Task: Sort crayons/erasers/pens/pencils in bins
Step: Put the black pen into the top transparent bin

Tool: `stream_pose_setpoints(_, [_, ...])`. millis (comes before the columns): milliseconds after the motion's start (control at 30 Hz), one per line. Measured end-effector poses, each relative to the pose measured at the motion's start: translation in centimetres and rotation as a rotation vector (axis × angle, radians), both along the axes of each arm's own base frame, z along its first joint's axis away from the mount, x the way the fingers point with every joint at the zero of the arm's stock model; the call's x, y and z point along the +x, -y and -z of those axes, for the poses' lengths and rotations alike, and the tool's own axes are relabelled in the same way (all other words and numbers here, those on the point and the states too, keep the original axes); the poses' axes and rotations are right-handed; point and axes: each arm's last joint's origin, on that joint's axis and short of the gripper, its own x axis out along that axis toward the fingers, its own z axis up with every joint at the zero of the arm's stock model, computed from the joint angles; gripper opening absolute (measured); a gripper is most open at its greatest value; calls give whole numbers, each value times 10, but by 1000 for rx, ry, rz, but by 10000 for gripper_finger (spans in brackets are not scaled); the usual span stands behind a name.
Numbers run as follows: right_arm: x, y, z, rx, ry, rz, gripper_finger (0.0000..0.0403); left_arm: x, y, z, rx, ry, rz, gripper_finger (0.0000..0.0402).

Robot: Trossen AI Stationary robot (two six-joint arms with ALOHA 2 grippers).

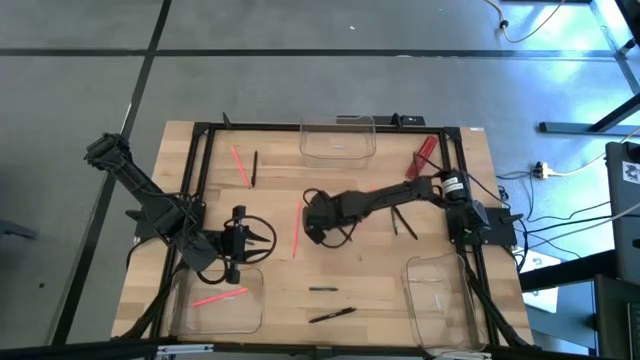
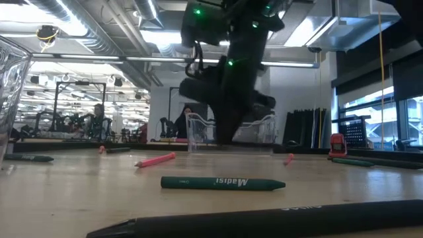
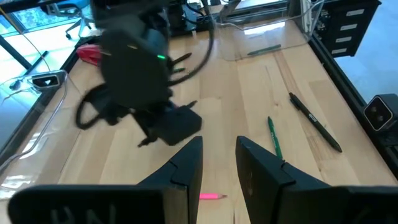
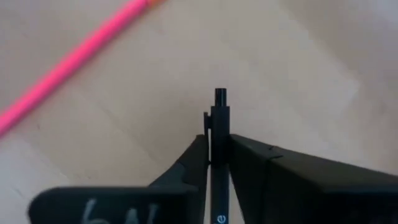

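Here the right claw (image 4: 214, 152), mid-frame in the high view, is clenched on a black pen (image 4: 219, 124). The left claw (image 3: 217, 163) hangs released over the lower-left bin (image 1: 180, 318), which holds one pink pencil (image 1: 220, 296). The near-right bin holds a dark green stick, the far-centre bin looks empty, and most sticks lie loose, so sorting is barely begun.

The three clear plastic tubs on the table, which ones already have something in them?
The clear rectangular tub at the near-left corner: a pink stick lies inside it. The near-right tub holds a dark green stick, and the far-centre tub shows nothing inside.
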Motion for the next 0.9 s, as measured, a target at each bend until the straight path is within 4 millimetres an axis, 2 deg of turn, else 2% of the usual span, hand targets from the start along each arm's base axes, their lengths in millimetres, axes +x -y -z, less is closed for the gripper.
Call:
stream_pose_setpoints(300, [17,56,-68,-98,-5,-158,53,0,0,0,2,1,-3,89])
stream_pose_setpoints(433, [18,84,-100,-186,-14,-234,53,1,-2,0,14,17,-45,89])
stream_pose_setpoints(533, [15,105,-117,-230,-30,-284,53,2,-5,-1,9,34,-97,89])
stream_pose_setpoints(667, [11,131,-125,-273,-59,-353,53,5,-12,-2,8,62,-184,89])
stream_pose_setpoints(900, [-1,180,-118,-302,-128,-490,53,11,-23,-2,24,75,-267,89])
